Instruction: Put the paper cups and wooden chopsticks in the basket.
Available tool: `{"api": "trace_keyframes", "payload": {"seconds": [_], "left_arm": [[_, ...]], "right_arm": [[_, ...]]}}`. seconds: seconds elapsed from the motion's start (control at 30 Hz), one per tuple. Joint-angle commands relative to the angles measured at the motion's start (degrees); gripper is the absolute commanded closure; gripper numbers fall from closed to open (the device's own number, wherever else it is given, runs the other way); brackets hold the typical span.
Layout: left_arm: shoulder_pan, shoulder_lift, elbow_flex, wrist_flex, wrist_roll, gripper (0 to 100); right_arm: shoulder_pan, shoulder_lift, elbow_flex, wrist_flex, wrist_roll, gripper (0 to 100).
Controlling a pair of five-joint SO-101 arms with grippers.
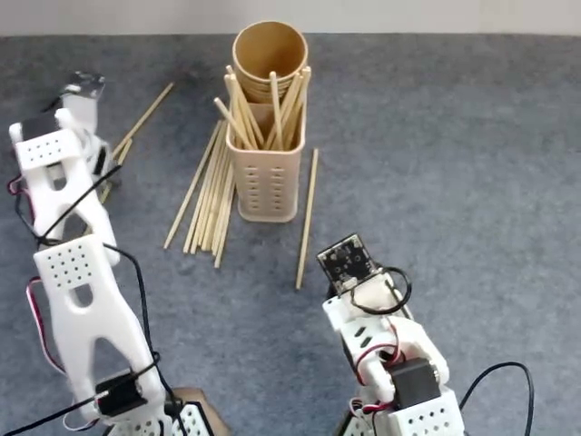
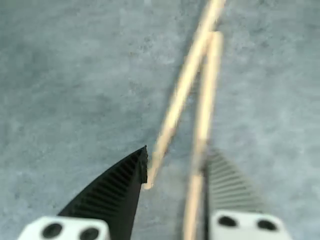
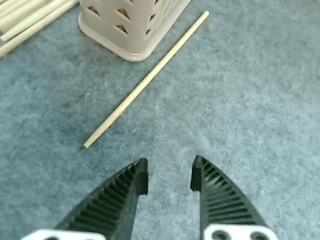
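The left arm (image 1: pixel 80 272) runs up the left edge of the high view, from its base at the lower left to its wrist at the upper left. There it bends over two loose chopsticks (image 1: pixel 145 116) that lie slantwise on the grey carpet (image 1: pixel 472 136). In that view the arm's own wrist hides its gripper. The left wrist view shows the left gripper (image 2: pixel 177 157) pointing down at the pair, jaws apart with both sticks between them. One stick ends at the tip of the black finger (image 2: pixel 120 190); the other runs close along the pale finger (image 2: pixel 230 185). Whether either finger touches the wood cannot be told.

The right arm (image 1: pixel 390 354) sits folded low at the lower right of the high view, and its wrist camera board covers its gripper. In the right wrist view the right gripper (image 3: pixel 170 167) hangs with jaws a little apart above bare carpet, short of a single chopstick (image 3: pixel 145 82) that lies just beside the basket (image 1: pixel 263 182).

The basket stands upright at the top centre of the high view, holding stacked paper cups (image 1: pixel 270 50) and upright chopsticks (image 1: pixel 277 104). The number of cups cannot be told. A bundle of chopsticks (image 1: pixel 211 195) lies on the carpet against the basket's left side, too overlapped to count.
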Motion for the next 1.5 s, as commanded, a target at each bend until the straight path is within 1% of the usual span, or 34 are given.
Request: {"api": "trace_keyframes", "payload": {"seconds": [0.0,0.03,0.17,0.23,0.27,0.3,0.37,0.53,0.67,0.73,0.8,0.93,1.0,1.13,1.23,1.33,1.43,1.47], "left_arm": [[1.80,0.48,2.24,1.41,-2.46,96],[2.24,0.48,2.24,3.08,-2.90,98],[4.18,0.04,1.63,10.29,-2.90,97],[5.05,0.13,-1.54,13.80,-2.81,97],[5.49,0.13,-3.21,15.56,-2.29,97],[5.76,0.04,-4.44,16.44,-0.26,97],[5.85,-0.13,-7.34,16.35,4.31,97],[6.46,-5.76,-10.51,16.44,10.99,97],[7.16,-15.34,-16.13,16.44,17.23,97],[7.87,-20.97,-18.33,16.44,19.16,97],[9.45,-26.24,-18.59,16.44,19.78,97],[11.21,-35.03,-17.63,16.35,24.62,97],[12.44,-38.29,-19.74,16.35,26.29,97],[16.22,-42.42,-29.14,15.56,29.71,97],[20.26,-47.34,-28.53,13.45,32.26,97],[25.27,-52.88,-28.53,12.57,32.53,97],[30.46,-58.86,-28.53,13.10,32.18,99],[32.22,-61.23,-28.53,14.95,32.00,99]], "right_arm": [[0.66,-0.57,-0.22,-1.19,0.62,85.0],[0.57,-0.57,-0.22,-1.19,0.62,85.0],[0.57,-0.57,-0.22,-1.19,0.62,85.0],[0.57,-0.57,-0.13,-1.19,0.62,85.0],[0.57,-0.57,-0.13,-1.19,0.62,85.0],[0.57,-0.57,-0.13,-1.19,0.62,85.0],[0.57,-0.57,-0.13,-1.19,0.62,85.0],[0.48,-0.57,-0.04,-1.19,0.53,85.0],[0.48,-0.57,1.98,-1.27,-1.67,85.0],[-0.13,-0.57,2.33,-1.27,-1.76,85.0],[-1.10,-0.57,2.59,-1.27,-1.76,85.0],[-1.36,-0.57,2.59,-1.27,-1.76,85.0],[-1.36,-0.57,2.59,-1.27,-1.76,85.0],[-1.36,-0.57,2.59,-1.27,-1.76,85.0],[-1.36,-0.57,2.59,-1.27,-1.76,85.0],[-1.36,-0.57,2.68,-1.36,-1.85,85.0],[-1.36,-0.57,2.68,-1.36,-1.85,85.0],[-1.36,-0.57,2.68,-1.36,-1.85,85.0]]}}
